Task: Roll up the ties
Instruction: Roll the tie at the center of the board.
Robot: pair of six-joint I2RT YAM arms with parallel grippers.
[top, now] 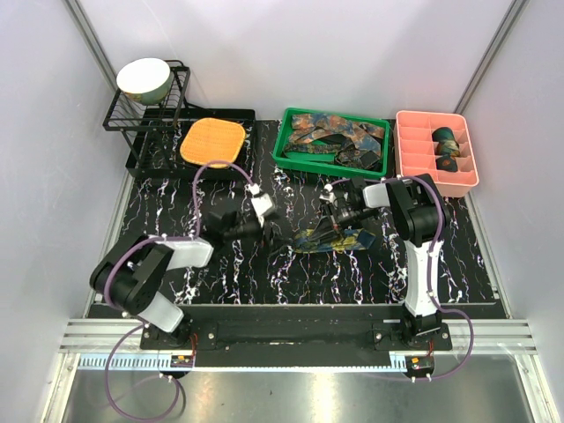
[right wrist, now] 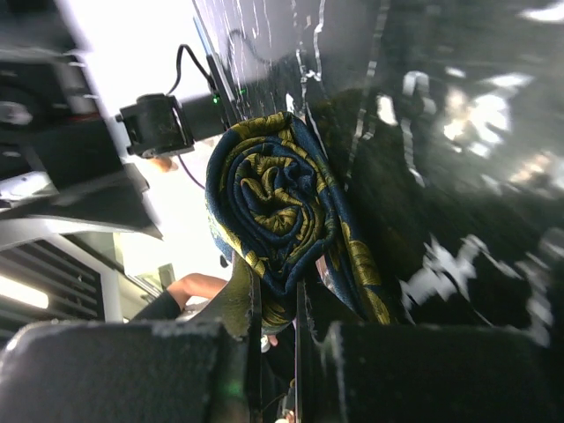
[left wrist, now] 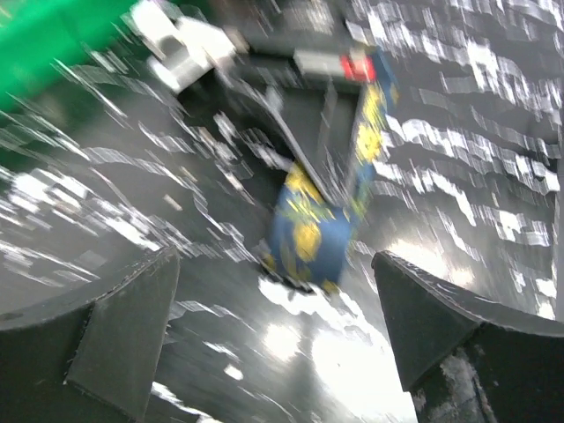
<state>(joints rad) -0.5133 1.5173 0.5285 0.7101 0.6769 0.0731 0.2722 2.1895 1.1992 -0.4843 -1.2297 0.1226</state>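
Note:
A navy tie with gold paisley (top: 333, 236) lies mid-table, its end wound into a coil (right wrist: 273, 207). My right gripper (right wrist: 275, 291) is shut on that coil's lower edge, the cloth pinched between its two fingers. In the top view the right gripper (top: 342, 216) sits at the tie's far end. My left gripper (left wrist: 273, 291) is open, its fingers (left wrist: 123, 326) wide apart over bare table. The tie's coiled end lies just ahead of the left gripper. Seen from above, the left gripper (top: 269, 229) is just left of the tie. The left wrist view is blurred.
A green bin (top: 286, 152) at the back holds several loose ties (top: 339, 137). A pink divided tray (top: 436, 182) at the back right holds two rolled ties (top: 448, 141). An orange waffle pad (top: 211, 141) and a black rack with a bowl (top: 145, 77) stand at the back left.

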